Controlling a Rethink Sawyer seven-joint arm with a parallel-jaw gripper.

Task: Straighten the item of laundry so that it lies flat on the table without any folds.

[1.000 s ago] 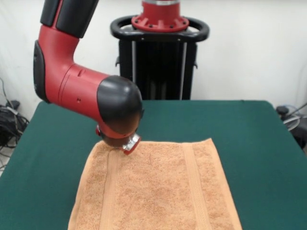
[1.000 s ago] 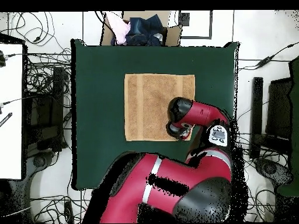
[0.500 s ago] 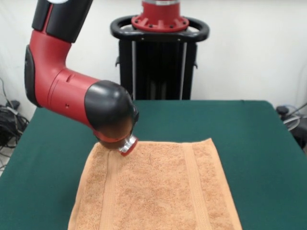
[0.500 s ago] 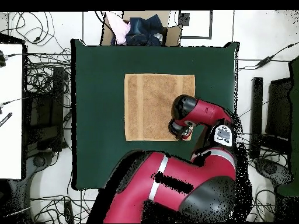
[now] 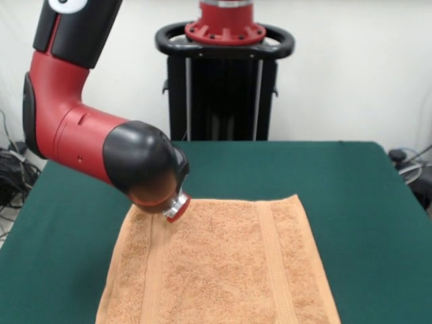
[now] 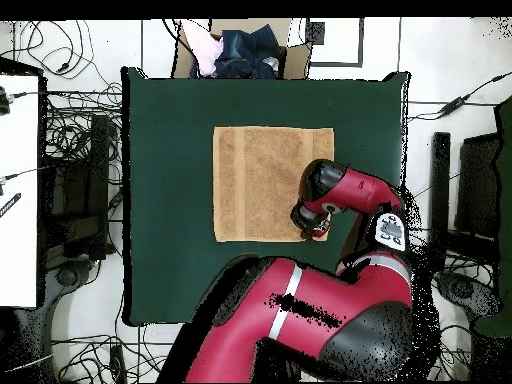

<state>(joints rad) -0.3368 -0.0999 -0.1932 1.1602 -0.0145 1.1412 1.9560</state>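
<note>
While the towel point(image 5: 219, 263) lies flat on the table point(image 5: 351, 196), the tool point(image 5: 177, 208) touches its corner, grip state hidden.

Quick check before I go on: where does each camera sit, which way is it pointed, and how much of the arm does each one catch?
Front view: across the table, facing the pedestal; shows the arm's elbow and the gripper at the towel.
Overhead view: above, looking straight down, base at bottom; shows most of the arm over the towel's corner.
Both share towel, table and gripper, turned half round.
</note>
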